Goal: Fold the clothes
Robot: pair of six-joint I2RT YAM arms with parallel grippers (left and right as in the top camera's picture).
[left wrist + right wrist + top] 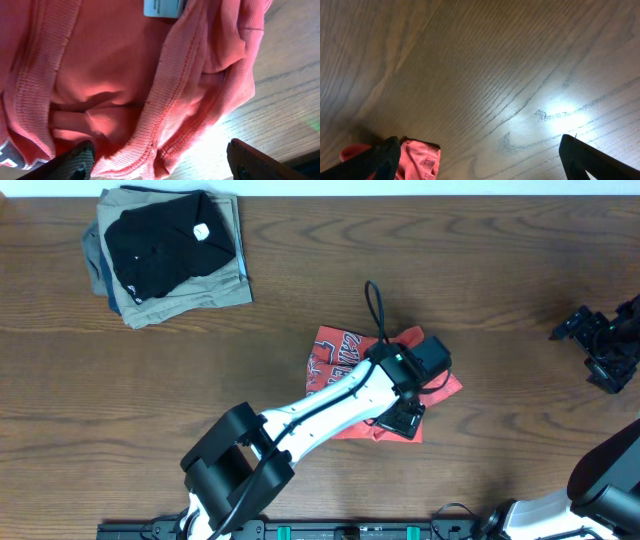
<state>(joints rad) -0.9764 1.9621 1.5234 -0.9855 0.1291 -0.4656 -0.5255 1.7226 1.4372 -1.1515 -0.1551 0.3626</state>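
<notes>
Overhead first: the T-shirt [340, 355] sits bunched just right of the frame's centre, and my left arm [330, 400] lies diagonally across it from the bottom edge, so most of the cloth is hidden. I reckon the arm is there to pick up an edge for the first fold. The right gripper [595, 340] is parked at the far right, well apart from the shirt and out of the way. A stack of folded garments [170, 255] is in the upper left (not my job).

Left wrist: the left gripper [160, 162] hangs right over the ribbed collar [165, 90], with the neck tag [162, 7] at the top edge. Its jaws stand wide and there's nothing pinched between them.

Right wrist: jaws spread wide here too, nothing in them, just wood underneath. A bit of red-orange cloth peeks out at lower left beside one finger [380, 160].

The surface is a dark wood-grain table [500, 260] with a bright glare patch. No room is visible beyond it.
</notes>
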